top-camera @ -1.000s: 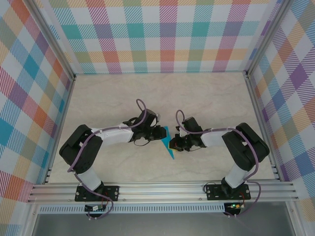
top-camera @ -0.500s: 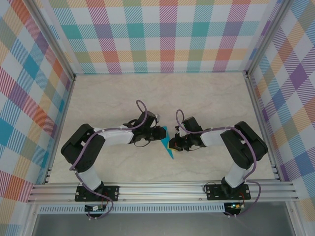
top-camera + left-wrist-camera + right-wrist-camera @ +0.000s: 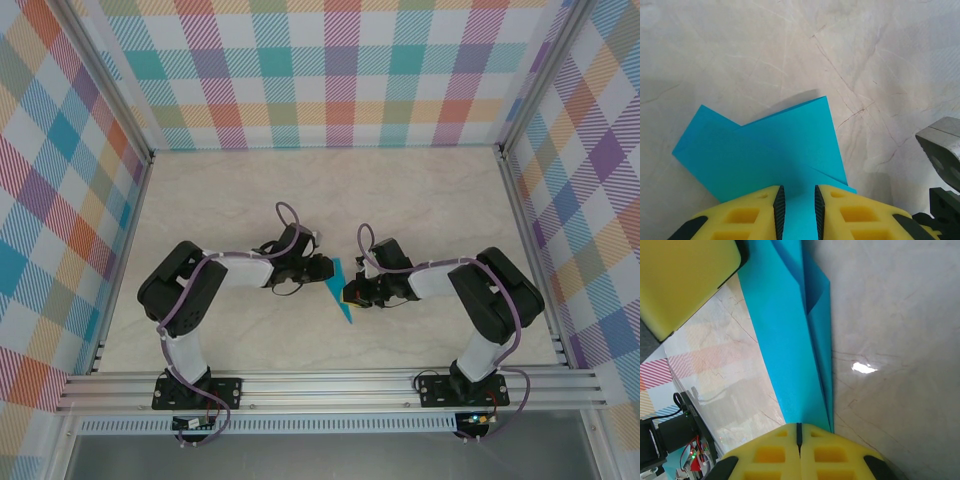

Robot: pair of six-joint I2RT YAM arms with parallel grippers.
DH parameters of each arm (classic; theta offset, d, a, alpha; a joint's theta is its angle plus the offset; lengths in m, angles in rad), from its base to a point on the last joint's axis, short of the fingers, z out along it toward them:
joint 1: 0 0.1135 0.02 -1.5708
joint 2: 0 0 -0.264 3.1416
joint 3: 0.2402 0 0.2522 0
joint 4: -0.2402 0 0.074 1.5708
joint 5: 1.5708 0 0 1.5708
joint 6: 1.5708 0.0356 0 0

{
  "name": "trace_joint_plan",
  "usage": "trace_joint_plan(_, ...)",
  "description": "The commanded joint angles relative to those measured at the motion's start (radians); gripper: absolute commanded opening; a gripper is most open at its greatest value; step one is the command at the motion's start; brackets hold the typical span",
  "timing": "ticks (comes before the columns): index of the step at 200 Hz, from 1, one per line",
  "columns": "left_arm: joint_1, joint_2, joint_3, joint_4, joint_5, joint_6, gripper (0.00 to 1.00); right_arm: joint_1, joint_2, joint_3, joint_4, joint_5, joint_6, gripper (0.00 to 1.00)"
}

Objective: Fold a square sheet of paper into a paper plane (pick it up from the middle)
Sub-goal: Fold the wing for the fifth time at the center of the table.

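The cyan-blue sheet of paper (image 3: 342, 296), folded into a narrow pointed shape with layered flaps, lies on the marble table between the two arms. In the left wrist view the paper (image 3: 765, 145) shows a diagonal crease and overlapping flaps. My left gripper (image 3: 797, 192) (image 3: 322, 271) stands over its far end, its jaws a narrow gap apart, with flat paper showing through the gap. My right gripper (image 3: 799, 426) (image 3: 352, 293) is shut, with its tips over the paper's (image 3: 785, 340) pointed end and the paper running under them. A yellow left finger (image 3: 685, 280) shows at the paper's far end.
Plaid walls (image 3: 340, 70) and aluminium rails (image 3: 330, 385) enclose the marble table (image 3: 330, 200). Both arm bases sit at the near edge, and free table lies behind and to either side of the grippers.
The left arm's elbow has swung right and slightly away, while its gripper has stayed at the paper. The right arm and the paper have barely shifted.
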Motion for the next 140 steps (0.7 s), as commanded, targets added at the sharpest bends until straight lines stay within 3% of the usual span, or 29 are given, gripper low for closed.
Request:
trace_joint_plan(1, 0.041, 0.055, 0.022, -0.013, -0.046, 0.048, 0.26, 0.013, 0.062, -0.071, -0.206, 0.082, -0.056, 0.05)
trace_joint_plan(140, 0.143, 0.066, 0.116, -0.105, 0.025, 0.124, 0.29, -0.002, 0.049, -0.079, -0.215, 0.060, -0.096, 0.05)
